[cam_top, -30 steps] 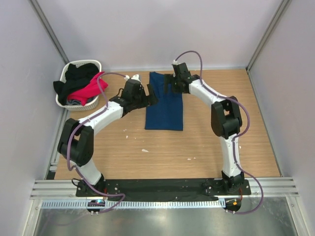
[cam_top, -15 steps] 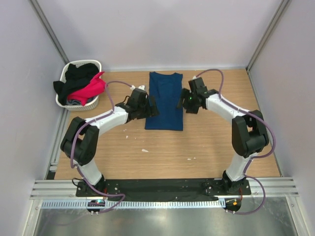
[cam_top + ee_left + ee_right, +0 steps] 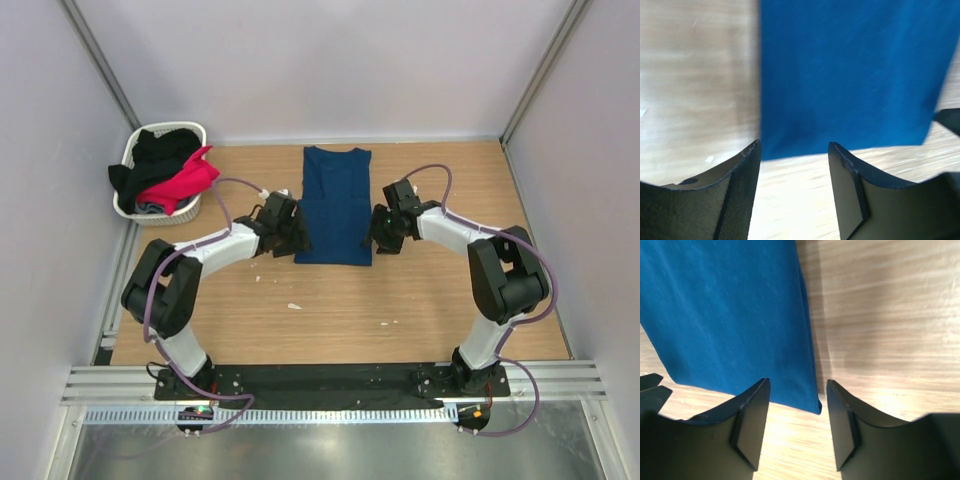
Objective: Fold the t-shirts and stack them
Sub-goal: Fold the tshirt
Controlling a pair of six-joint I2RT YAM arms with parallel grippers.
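The blue shirt (image 3: 336, 205) lies flat on the wooden table (image 3: 330, 310), folded into 1 long narrow rectangle. Its long axis runs from the near side toward the far wall, with the neck at the far end and the straight hem at the near end. The 2 arms reach it from both sides. The left gripper (image 3: 296, 238) is at the near left corner and the right gripper (image 3: 378, 236) is at the near right corner, each just beside its own long edge. So each arm is nearer to 1 corner, and the hem lies across between them.

In both wrist views the jaws stand apart with nothing caught between them. The corner of the hem shows in the gap, just ahead of the black fingers (image 3: 740, 190). I cannot tell if the tips touch the cloth or the table.

The cloth is thin, soft and matt, almost without wrinkles, and its edges are straight. The table is pale wood with a fine grain. I judge that the next move is to pinch both near corners and carry the hem toward the neck. For this, each grip must take all layers.

A pink shirt (image 3: 185, 180) and a black shirt (image 3: 160, 150) lie crumpled in the white basket (image 3: 128, 165) at the far left, well apart.
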